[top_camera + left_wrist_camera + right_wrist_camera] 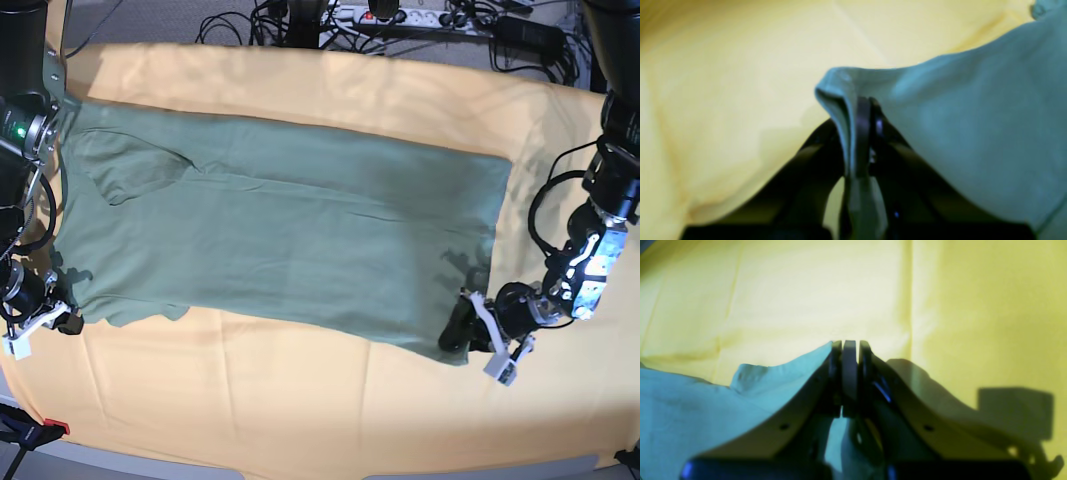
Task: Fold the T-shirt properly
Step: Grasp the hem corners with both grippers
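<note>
The sage-green T-shirt (280,230) lies spread flat across the yellow-orange table cloth (300,420), lengthwise from left to right. In the base view my left gripper (462,332) sits at the shirt's near right corner. The left wrist view shows that gripper (867,103) shut on a raised fold of the T-shirt (973,116). My right gripper (68,320) is at the shirt's near left corner. Seen from the right wrist, this gripper (849,346) is shut, with the T-shirt (690,400) cloth pinched between its fingers and bunching to the left.
Cables and a power strip (400,15) lie behind the table's far edge. A small red object (55,428) sits at the front left corner. Bare table cloth (973,306) stretches in front of the shirt and to the right.
</note>
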Available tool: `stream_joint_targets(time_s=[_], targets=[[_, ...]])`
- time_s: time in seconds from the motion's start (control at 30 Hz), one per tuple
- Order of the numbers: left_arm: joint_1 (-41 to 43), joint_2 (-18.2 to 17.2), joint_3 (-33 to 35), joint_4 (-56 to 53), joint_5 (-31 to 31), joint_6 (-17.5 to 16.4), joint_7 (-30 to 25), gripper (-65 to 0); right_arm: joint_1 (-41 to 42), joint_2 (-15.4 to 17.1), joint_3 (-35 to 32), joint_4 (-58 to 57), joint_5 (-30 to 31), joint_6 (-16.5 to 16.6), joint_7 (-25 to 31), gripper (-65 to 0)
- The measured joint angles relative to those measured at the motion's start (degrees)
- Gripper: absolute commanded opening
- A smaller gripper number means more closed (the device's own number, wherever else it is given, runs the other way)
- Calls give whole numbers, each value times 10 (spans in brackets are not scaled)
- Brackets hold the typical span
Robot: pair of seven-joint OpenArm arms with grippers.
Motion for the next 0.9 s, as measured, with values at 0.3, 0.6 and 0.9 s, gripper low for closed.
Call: stream_joint_targets(time_s=[0.3, 0.6, 0.9], targets=[[4, -4, 0, 0, -11, -71, 61, -650, -2, 0, -80, 7, 20, 0, -64, -650], [5, -11, 0, 1, -132, -70, 195, -650, -83, 1, -83, 168, 126, 0, -184, -650], [4, -39, 0, 41, -195, -70, 266, -650, -229, 39, -86, 374, 136, 0, -190, -650]])
